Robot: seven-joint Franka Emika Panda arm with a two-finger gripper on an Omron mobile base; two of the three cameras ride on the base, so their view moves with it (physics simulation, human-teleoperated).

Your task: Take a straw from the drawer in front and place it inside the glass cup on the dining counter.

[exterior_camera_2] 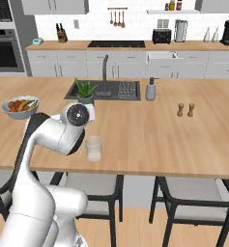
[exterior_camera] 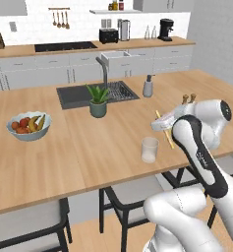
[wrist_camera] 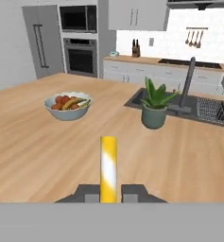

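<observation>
Here the claw [wrist_camera: 108,193] is pinching the straw [wrist_camera: 108,168] tight between its tips, the straw sticking out ahead of it. The glass cup [exterior_camera: 149,149] is standing on the bench [exterior_camera: 108,142] just below the claw, apart from the straw.

No readable text, label, brand, number or sign appears anywhere in these views. A faint grey marking runs along the dark band of the robot arm [exterior_camera: 202,158], but it is too blurred to make out.
</observation>
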